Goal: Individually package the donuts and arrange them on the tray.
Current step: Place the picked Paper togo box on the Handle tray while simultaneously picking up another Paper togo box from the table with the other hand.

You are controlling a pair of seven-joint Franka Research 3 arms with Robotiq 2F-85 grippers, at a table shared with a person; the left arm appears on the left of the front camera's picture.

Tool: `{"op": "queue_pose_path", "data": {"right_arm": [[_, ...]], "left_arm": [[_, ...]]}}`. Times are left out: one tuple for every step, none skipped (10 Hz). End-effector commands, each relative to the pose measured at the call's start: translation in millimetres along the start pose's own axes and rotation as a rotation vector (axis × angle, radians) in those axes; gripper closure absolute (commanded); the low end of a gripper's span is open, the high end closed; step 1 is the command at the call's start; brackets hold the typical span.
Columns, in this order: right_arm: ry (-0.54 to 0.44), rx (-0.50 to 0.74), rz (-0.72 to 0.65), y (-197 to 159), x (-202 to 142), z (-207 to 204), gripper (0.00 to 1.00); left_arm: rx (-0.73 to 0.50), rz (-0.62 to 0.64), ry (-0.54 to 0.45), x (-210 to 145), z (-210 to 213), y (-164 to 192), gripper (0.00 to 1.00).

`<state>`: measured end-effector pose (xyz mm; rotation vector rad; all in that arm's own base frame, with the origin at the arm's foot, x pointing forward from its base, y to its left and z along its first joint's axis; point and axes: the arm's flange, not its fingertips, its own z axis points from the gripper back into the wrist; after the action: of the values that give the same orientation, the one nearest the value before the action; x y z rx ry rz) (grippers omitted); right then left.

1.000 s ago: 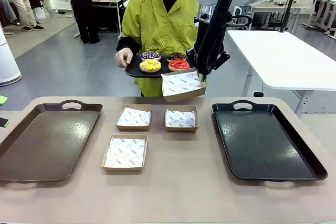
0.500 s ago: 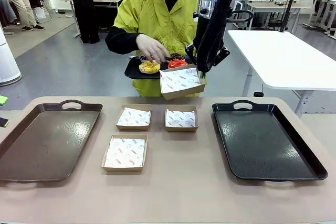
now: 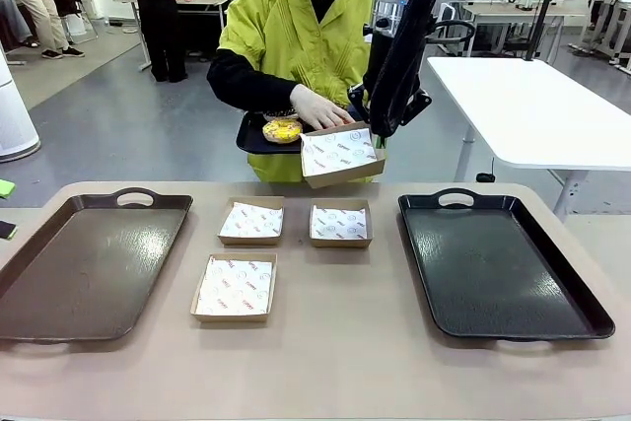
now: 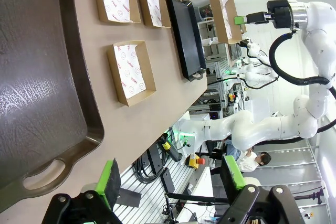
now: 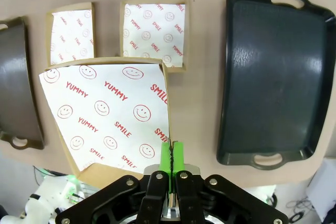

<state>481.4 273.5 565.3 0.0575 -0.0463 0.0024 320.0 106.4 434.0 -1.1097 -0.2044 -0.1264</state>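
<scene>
My brown tray (image 3: 79, 263) on the left and black tray (image 3: 493, 273) on the right both lie bare, and the desk (image 3: 345, 352) is open along its near strip. Three boxes (image 3: 235, 286) fill the middle between the trays, with narrow gaps between them. Over the far edge, the raised box (image 3: 340, 155) pinched in my right gripper (image 5: 171, 151) and the person's hand (image 3: 320, 110) just beside it block the way to the person's small tray (image 3: 251, 137).

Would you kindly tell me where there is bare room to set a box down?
The brown tray and the black tray are bare. The tabletop is free between the near box and the black tray. Far boxes crowd the middle.
</scene>
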Motion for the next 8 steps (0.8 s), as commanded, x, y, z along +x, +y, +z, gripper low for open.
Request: {"op": "queue_pose_path", "data": {"right_arm": [[-0.002, -0.004, -0.016, -3.2, -4.7, -3.0, 1.0], [-0.002, -0.004, -0.016, -3.2, -4.7, -3.0, 1.0], [-0.002, -0.004, -0.016, -3.2, -4.7, -3.0, 1.0], [-0.002, -0.004, -0.016, -3.2, -4.7, -3.0, 1.0], [-0.002, -0.004, -0.016, -3.2, -4.7, -3.0, 1.0], [-0.002, -0.004, -0.016, -3.2, -4.7, -3.0, 1.0], [-0.002, -0.004, -0.016, -3.2, -4.7, -3.0, 1.0], [-0.002, -0.004, -0.016, -3.2, -4.7, -3.0, 1.0]], "left_arm": [[-0.014, -0.022, -0.004, -0.4, 1.8, 0.4, 0.0], [-0.014, -0.022, -0.004, -0.4, 1.8, 0.4, 0.0], [-0.014, -0.022, -0.004, -0.4, 1.8, 0.4, 0.0], [-0.014, -0.022, -0.004, -0.4, 1.8, 0.4, 0.0], [-0.014, -0.022, -0.004, -0.4, 1.8, 0.4, 0.0], [-0.014, -0.022, -0.004, -0.4, 1.8, 0.4, 0.0], [-0.014, -0.022, -0.004, -0.4, 1.8, 0.4, 0.0], [-0.014, -0.022, -0.004, -0.4, 1.8, 0.4, 0.0]]}}
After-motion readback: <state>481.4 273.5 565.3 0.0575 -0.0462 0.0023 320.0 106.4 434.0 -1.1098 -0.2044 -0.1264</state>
